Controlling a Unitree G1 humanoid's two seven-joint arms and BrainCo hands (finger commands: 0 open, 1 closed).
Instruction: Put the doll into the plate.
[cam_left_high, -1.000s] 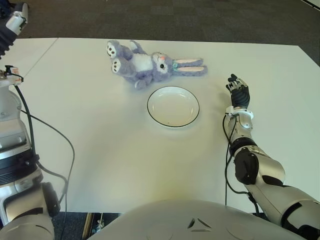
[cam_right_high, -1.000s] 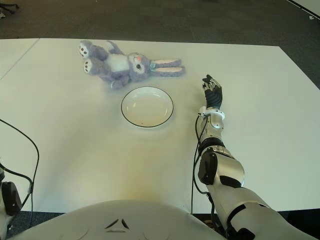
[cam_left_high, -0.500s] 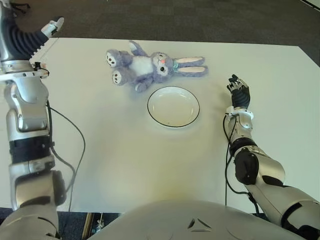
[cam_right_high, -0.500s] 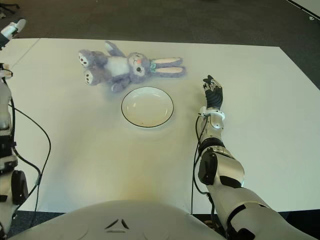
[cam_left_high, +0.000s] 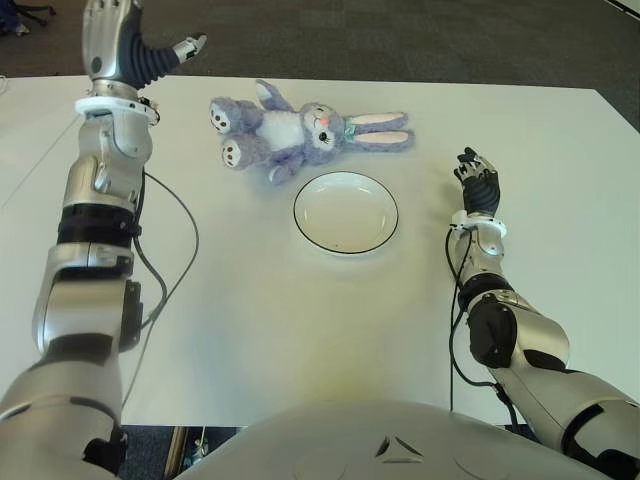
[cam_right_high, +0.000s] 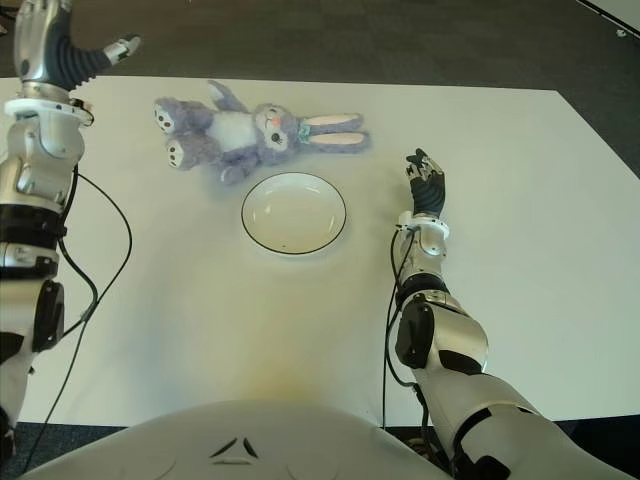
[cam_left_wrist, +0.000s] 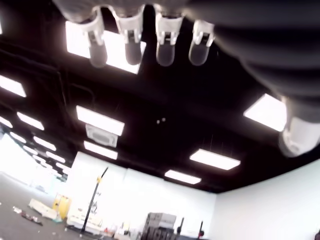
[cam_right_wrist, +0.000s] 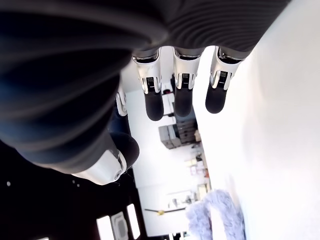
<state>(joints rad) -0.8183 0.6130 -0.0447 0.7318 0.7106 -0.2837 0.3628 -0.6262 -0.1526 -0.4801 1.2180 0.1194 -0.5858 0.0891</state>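
The doll (cam_left_high: 300, 130), a purple plush rabbit with a white belly and long pink-lined ears, lies on the white table (cam_left_high: 250, 300) just beyond the plate, apart from it. The plate (cam_left_high: 346, 212) is white with a thin dark rim and holds nothing. My left hand (cam_left_high: 128, 48) is raised over the table's far left corner, left of the doll's feet, fingers spread (cam_left_wrist: 131, 37) and holding nothing. My right hand (cam_left_high: 478, 182) shows to the right of the plate, its fingers (cam_right_wrist: 182, 85) relaxed and holding nothing. The doll (cam_right_wrist: 215, 220) appears far off in the right wrist view.
Dark carpet (cam_left_high: 400, 40) lies beyond the table's far edge. A black cable (cam_left_high: 170, 260) hangs along my left arm over the table's left side.
My left arm has swung in from the far left edge and sunk a little toward the doll's feet. The doll's legs have shifted a little toward me. The right hand has stayed put.
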